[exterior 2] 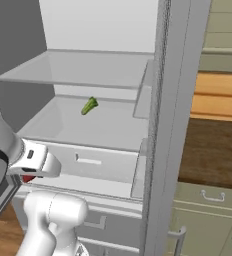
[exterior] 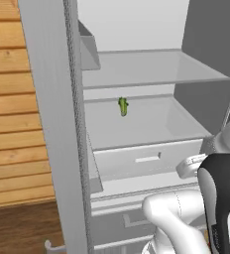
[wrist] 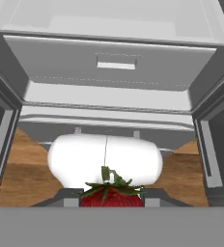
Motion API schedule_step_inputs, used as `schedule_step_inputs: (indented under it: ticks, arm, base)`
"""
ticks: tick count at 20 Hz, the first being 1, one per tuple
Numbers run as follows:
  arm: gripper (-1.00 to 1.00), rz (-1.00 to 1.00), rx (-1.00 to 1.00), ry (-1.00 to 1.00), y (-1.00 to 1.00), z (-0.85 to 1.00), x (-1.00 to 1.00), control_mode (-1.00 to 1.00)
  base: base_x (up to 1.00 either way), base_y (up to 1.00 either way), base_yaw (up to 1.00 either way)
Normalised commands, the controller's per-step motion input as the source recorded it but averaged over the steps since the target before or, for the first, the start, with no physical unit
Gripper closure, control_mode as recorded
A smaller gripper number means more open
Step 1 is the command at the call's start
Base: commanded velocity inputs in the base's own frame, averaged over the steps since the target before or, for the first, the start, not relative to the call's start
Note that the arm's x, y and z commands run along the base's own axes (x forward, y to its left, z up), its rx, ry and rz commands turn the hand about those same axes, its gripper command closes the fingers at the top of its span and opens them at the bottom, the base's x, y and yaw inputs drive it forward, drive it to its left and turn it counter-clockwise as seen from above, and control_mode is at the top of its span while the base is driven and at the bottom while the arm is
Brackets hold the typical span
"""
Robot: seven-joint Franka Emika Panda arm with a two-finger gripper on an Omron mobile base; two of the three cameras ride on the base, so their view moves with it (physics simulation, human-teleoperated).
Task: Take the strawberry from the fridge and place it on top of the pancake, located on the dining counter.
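Note:
The strawberry (wrist: 112, 197), red with green leaves, sits between my gripper's (wrist: 112, 202) dark fingertips (wrist: 155, 195), which are shut on it. In the right base view a bit of its red (exterior 2: 29, 178) shows under my hand (exterior 2: 34, 161). My hand is in front of the open fridge (exterior: 146, 126), low before its closed drawer (wrist: 109, 62) and facing it. The fridge interior (exterior 2: 103, 125) is pale grey with shelves. The pancake is out of view.
A small elongated green item (exterior: 123, 106) (exterior 2: 89, 105) lies on the fridge's middle shelf. The fridge doors (exterior: 55, 124) (exterior 2: 170, 125) stand open on both sides of me. A wood-topped counter with pale green cabinets (exterior 2: 213, 150) lies to the right; I cannot tell if it is the dining counter.

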Motion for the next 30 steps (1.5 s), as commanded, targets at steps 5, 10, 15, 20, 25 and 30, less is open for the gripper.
schedule_step_inputs:
  ticks: [5,10,15,20,25,30]
  arm:
    - [1.0,0.0,0.0,0.0,0.0,0.0,0.0,1.0]
    - [1.0,0.0,0.0,0.0,0.0,0.0,0.0,1.0]
    - [1.0,0.0,0.0,0.0,0.0,0.0,0.0,1.0]
    - [1.0,0.0,0.0,0.0,0.0,0.0,0.0,1.0]
    - [1.0,0.0,0.0,0.0,0.0,0.0,0.0,1.0]
    - [1.0,0.0,0.0,0.0,0.0,0.0,0.0,1.0]
  base:
    - [-0.55,-0.34,0.34]
    - [-0.42,-0.29,0.46]
    - [-0.9,-0.08,0.68]
    - [-1.0,-0.05,0.7]
    - [-0.96,-0.06,0.72]
    - [-0.27,0.0,0.54]
